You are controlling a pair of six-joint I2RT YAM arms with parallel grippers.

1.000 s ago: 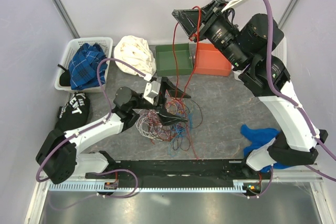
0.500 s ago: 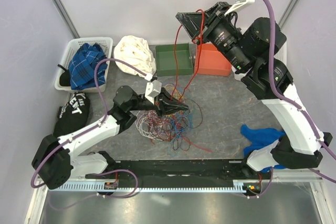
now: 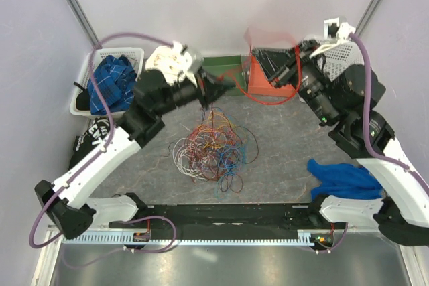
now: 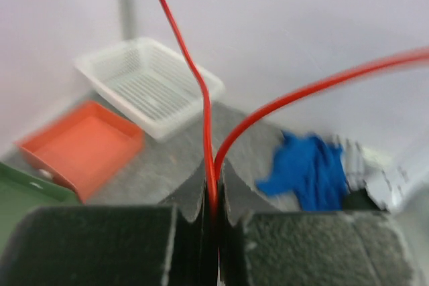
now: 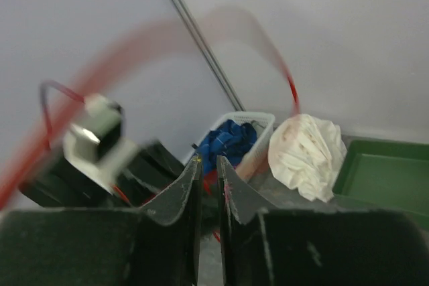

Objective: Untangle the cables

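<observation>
The cables (image 3: 211, 149) lie in a tangled heap of red, orange, blue and white loops on the grey table's middle. My left gripper (image 3: 228, 86) is raised above and behind the heap, shut on one red cable (image 3: 271, 100). In the left wrist view that red cable (image 4: 194, 78) rises from the shut left gripper (image 4: 212, 189) in two strands. My right gripper (image 3: 258, 58) hangs over the orange tray, facing the left one. In the right wrist view the right gripper (image 5: 209, 162) shows a narrow gap with nothing pinched, and the red cable (image 5: 161, 35) is a blurred arc above it.
At the back left, a white basket (image 3: 84, 72) holds a blue checked cloth beside a white cloth (image 3: 167, 61). A green tray (image 3: 224, 72) and an orange tray (image 3: 268, 82) line the back. A second white basket (image 3: 348, 51) is back right. A blue cloth (image 3: 345, 175) and a black bag (image 3: 94, 135) lie on the table.
The left gripper closed on the red cable hanging from the right gripper and lifted it up and back. The right gripper swung down and right, its jaws parted and the red cable whips loose.
</observation>
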